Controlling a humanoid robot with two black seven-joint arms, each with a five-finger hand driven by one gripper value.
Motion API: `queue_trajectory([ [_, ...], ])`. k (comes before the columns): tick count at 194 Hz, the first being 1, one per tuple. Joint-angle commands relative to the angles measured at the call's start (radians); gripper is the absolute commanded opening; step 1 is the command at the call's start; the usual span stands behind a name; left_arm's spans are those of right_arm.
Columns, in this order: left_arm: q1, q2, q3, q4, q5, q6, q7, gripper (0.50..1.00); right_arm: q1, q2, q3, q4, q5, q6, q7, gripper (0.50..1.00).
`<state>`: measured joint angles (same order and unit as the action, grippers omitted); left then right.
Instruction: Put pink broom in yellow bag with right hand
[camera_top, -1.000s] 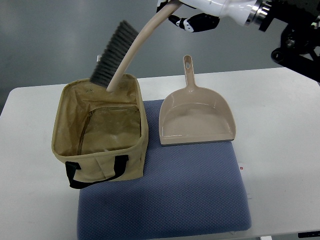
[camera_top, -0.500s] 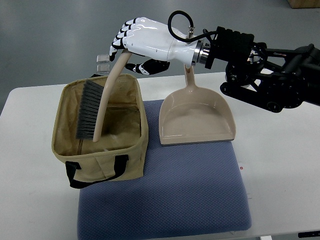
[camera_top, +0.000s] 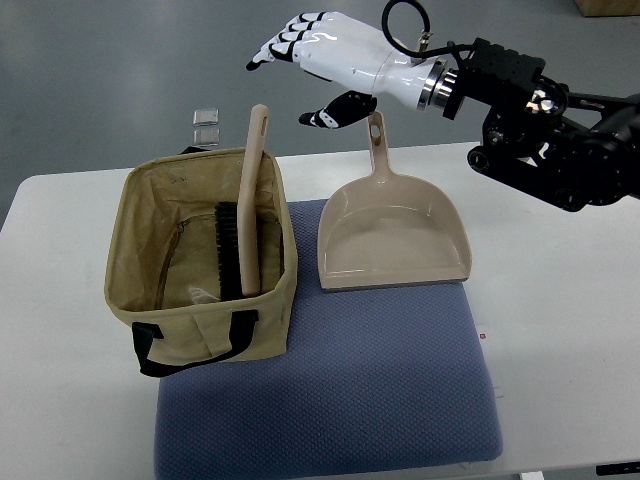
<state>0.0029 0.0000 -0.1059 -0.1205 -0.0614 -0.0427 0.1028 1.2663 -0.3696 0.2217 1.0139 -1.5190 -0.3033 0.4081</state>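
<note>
The pink broom stands inside the yellow bag, bristles down, its handle leaning on the bag's back right rim and sticking up above it. My right hand is open and empty, fingers spread, above and to the right of the handle's tip, clear of it. The right arm comes in from the right edge. The left arm is out of view.
A pink dustpan lies right of the bag, its handle pointing away, under my hand. Bag and dustpan sit partly on a blue mat on the white table. Two small clear blocks lie behind the bag.
My right hand lowered the broom into the bag, let go of the handle and lifted up and to the right. The broom now stands in the bag on its own.
</note>
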Motion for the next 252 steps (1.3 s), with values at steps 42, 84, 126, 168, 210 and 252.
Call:
queue_trajectory([
  [42, -0.001, 0.0, 0.0, 0.001, 0.0, 0.0, 0.0, 1.0, -0.162, -0.121, 0.283, -0.029, 0.585, 0.306, -0.015, 0.797],
  [84, 0.0, 0.0, 0.0, -0.001, 0.0, 0.0, 0.0, 1.0, -0.34, -0.12, 0.455, -0.129, 0.918, 0.397, -0.015, 0.799],
  [126, 0.0, 0.0, 0.0, -0.001, 0.0, 0.0, 0.0, 1.0, -0.467, -0.109, 0.505, -0.172, 1.24, 0.4, -0.015, 0.846],
  [168, 0.0, 0.0, 0.0, 0.001, 0.0, 0.0, 0.0, 1.0, -0.533, -0.035, 0.508, -0.199, 1.445, 0.403, -0.014, 0.926],
  [210, 0.0, 0.0, 0.0, -0.001, 0.0, 0.0, 0.0, 1.0, -0.585, 0.015, 0.508, -0.202, 1.487, 0.42, -0.002, 0.928],
  [252, 0.0, 0.0, 0.0, 0.001, 0.0, 0.0, 0.0, 1.0, -0.594, 0.026, 0.508, -0.204, 1.487, 0.412, -0.003, 0.928],
])
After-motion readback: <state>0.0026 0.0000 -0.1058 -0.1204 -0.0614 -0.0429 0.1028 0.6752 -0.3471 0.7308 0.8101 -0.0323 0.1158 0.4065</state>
